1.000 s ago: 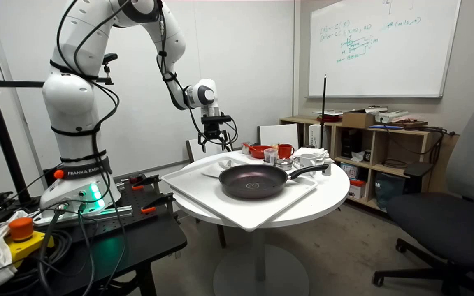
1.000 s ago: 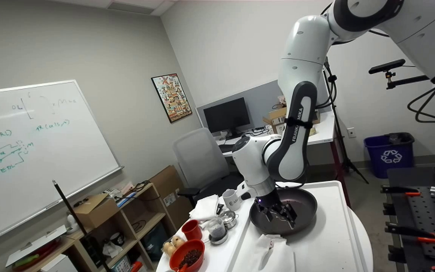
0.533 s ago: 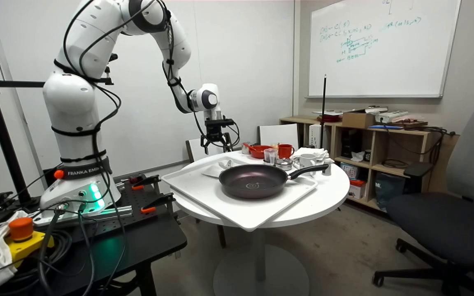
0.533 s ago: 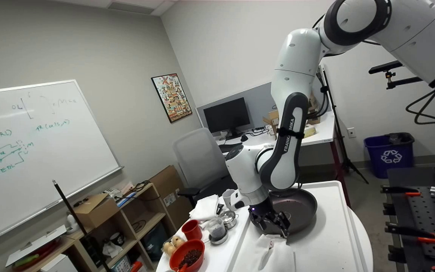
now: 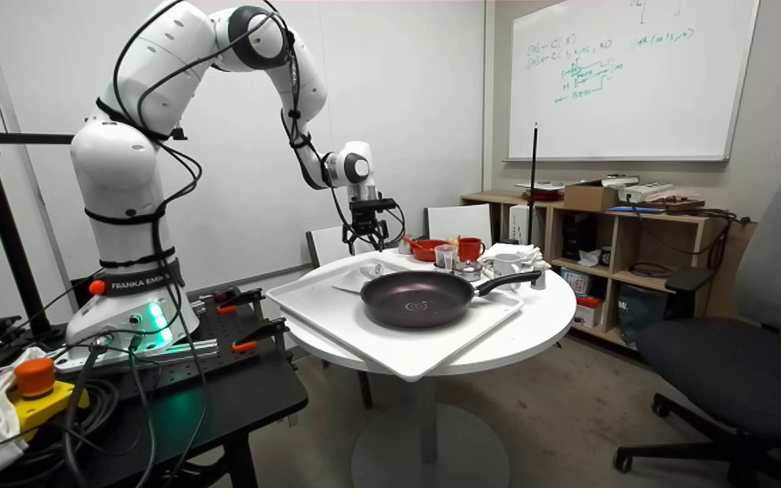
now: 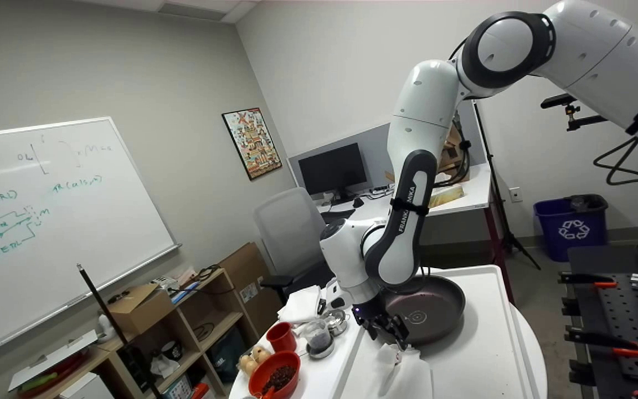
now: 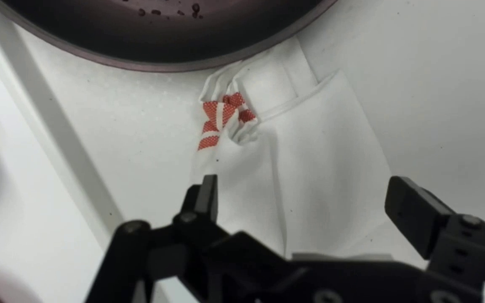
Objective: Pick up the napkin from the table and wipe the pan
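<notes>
White and ungrasped, the napkin (image 7: 297, 158) lies mid-frame under a wide-spread end effector (image 7: 304, 185); upper-left, the pan (image 7: 162, 35) looks unwiped.

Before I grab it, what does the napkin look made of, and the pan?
Napkin: woven fabric, perhaps cotton, matte; soft folds and visible weave in its red stripes suggest it. Pan: likely metal with a dark nonstick coating; its interior has a satiny sheen.

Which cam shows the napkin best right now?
Wrist view: it sees the red-striped napkin from above, folds clear, though the open gripper covers part. In an exterior view it sits partly behind the pan; in an exterior view the bottom edge crops the napkin.
</notes>
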Tool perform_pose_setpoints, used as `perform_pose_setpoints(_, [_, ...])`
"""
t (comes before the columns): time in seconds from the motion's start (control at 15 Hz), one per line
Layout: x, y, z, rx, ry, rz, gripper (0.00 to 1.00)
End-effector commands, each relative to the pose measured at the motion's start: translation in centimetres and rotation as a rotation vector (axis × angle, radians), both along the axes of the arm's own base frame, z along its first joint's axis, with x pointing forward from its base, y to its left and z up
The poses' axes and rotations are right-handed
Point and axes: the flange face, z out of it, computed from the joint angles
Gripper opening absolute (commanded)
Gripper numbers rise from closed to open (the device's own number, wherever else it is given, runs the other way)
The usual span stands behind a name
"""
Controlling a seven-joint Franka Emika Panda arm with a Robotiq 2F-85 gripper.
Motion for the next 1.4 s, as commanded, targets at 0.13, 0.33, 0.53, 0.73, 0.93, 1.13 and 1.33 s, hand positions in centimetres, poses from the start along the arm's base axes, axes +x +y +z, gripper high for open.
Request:
perform_pose_setpoints(0.13, [2.1,-0.6,-2.0,0.007,0.05,-0.024,1.0])
perform_pose_setpoints(0.33, [2.5,-0.9,-3.0,0.02,0.077,-0.048,1.0])
perform_pose_setpoints(0.53, [2.7,-1.1,-3.6,0.034,0.097,-0.062,1.0])
perform_pose_setpoints(0.73, [2.8,-1.3,-4.1,0.046,0.113,-0.065,1.0])
perform_pose_setpoints(0.93, [2.7,-1.5,-4.5,0.041,0.121,-0.061,1.0])
perform_pose_setpoints(1.13, [2.5,-1.8,-5.1,0.019,0.129,-0.058,1.0])
perform_pose_setpoints(1.33, [2.2,-1.9,-5.6,0.012,0.144,-0.059,1.0])
